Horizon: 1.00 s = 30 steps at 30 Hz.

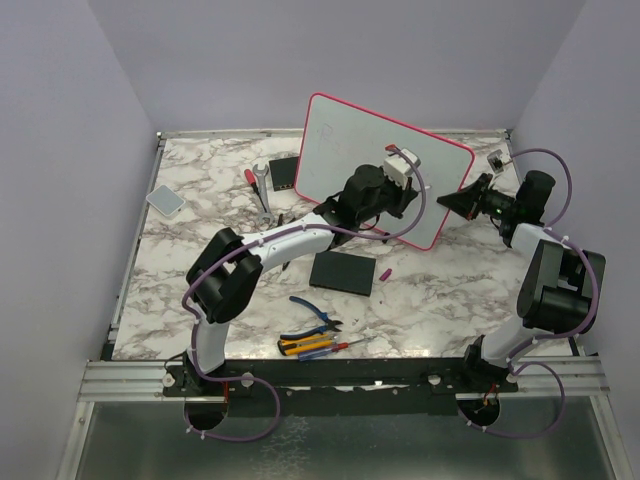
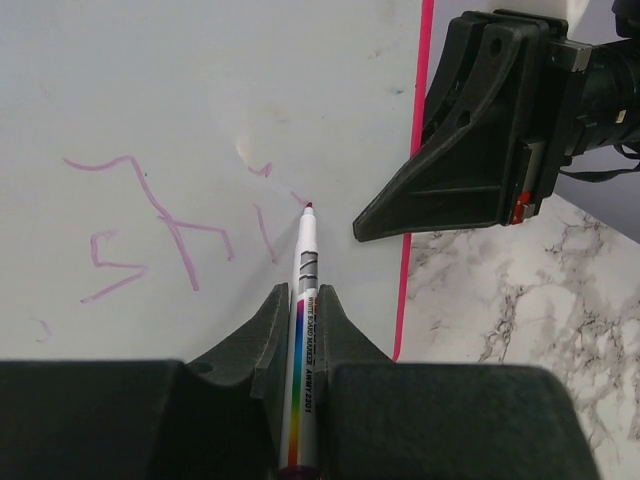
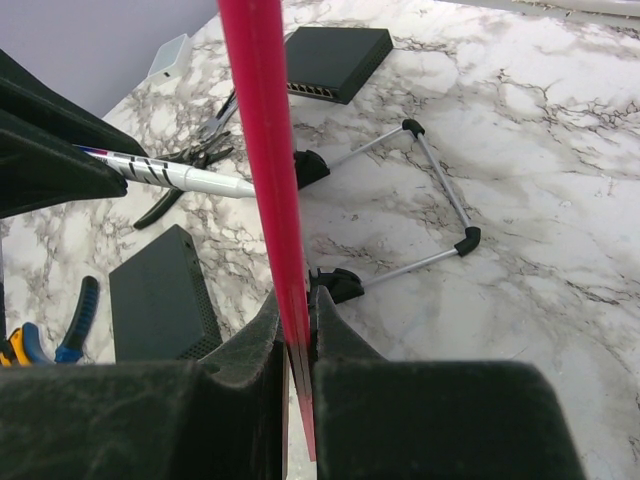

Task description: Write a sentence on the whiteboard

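Note:
The whiteboard (image 1: 345, 140), pale with a pink-red frame, stands tilted at the back of the table. My left gripper (image 2: 303, 300) is shut on a white marker (image 2: 305, 335) with a rainbow stripe. The marker's pink tip touches the board (image 2: 200, 90) close to its right edge. Thin pink strokes of the sentence (image 2: 165, 225) run across the surface to the left of the tip. My right gripper (image 3: 297, 310) is shut on the board's frame (image 3: 262, 150) at its right edge, and from above it (image 1: 455, 198) sits beside the left gripper (image 1: 408, 198).
A black square slab (image 1: 343, 272) lies in front of the board and a black box (image 1: 284, 172) behind its left end. A small pink cap (image 1: 385, 272), pliers and screwdrivers (image 1: 310, 338), a wrench (image 1: 262, 190) and a grey pad (image 1: 165, 200) lie around. The board's wire stand (image 3: 440, 200) rests behind it.

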Each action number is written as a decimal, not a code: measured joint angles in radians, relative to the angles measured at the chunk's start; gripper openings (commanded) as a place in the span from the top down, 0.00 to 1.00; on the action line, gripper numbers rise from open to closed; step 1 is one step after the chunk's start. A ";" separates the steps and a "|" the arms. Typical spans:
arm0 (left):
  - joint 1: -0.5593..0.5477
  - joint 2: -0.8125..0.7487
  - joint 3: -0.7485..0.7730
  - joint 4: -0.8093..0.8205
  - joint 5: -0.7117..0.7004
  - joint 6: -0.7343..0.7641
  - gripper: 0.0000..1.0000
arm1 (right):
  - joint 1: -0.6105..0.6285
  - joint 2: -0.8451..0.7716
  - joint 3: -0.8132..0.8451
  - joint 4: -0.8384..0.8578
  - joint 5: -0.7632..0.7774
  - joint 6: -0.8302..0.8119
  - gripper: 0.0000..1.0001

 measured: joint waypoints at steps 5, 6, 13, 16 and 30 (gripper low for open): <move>0.000 0.000 -0.018 0.008 0.000 0.000 1.00 | 0.000 0.000 0.000 0.000 0.001 0.000 0.99; 0.000 0.000 -0.025 0.009 0.000 0.000 1.00 | 0.000 0.000 0.000 0.000 0.001 0.000 0.99; -0.008 0.000 -0.074 0.015 0.001 -0.001 1.00 | 0.000 0.000 0.000 0.000 0.002 0.000 0.99; -0.008 -0.001 -0.079 0.016 0.001 -0.001 1.00 | 0.000 0.000 0.000 0.000 0.002 0.000 1.00; -0.006 -0.001 -0.014 0.001 -0.012 0.011 1.00 | 0.000 0.000 0.000 0.000 0.001 0.000 0.99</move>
